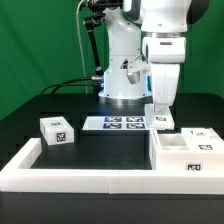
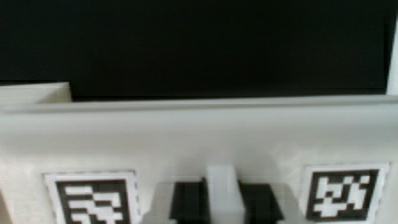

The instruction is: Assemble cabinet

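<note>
Cabinet body (image 1: 188, 152) lies on the bench (image 1: 100, 148) at the exterior view's right, on the near side, with one small tagged block (image 1: 57, 130) well apart at the left. My hand (image 1: 160, 112) hangs over the body's far left corner. Its fingers (image 2: 185, 200) flank a thin white ridge, and they clamp it.

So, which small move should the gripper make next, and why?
Probably keep the fingers closed and move the held piece slightly nearer the cabinet body. The gripper sits low over a small tagged block near the cabinet body; a white rib stands between its fingers. It grips the rib already.
</note>
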Tool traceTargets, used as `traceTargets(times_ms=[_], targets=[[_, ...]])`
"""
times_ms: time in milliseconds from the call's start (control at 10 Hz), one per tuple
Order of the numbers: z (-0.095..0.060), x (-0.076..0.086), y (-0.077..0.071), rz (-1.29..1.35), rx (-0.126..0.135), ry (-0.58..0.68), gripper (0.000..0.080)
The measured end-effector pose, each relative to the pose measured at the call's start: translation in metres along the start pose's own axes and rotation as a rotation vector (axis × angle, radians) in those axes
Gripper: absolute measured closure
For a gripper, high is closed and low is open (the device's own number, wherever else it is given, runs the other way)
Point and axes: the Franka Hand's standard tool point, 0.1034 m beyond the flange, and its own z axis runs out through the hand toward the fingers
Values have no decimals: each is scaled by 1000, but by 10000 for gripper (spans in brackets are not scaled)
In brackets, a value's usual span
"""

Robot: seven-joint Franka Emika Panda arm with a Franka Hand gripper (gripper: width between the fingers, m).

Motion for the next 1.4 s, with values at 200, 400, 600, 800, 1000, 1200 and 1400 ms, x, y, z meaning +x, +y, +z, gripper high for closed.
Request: traceTargets(times_ms=[200, 400, 600, 800, 1000, 1200, 1400], targets=[[3, 1, 0, -1, 4, 2, 729], [5, 1, -1, 0, 8, 3, 729], [5, 2, 0, 0, 9, 3, 729], [4, 4, 6, 2, 9, 4, 729], [4, 4, 6, 9, 15, 2, 729], [4, 4, 6, 9, 15, 2, 729], [4, 4, 6, 8, 15, 3, 729]])
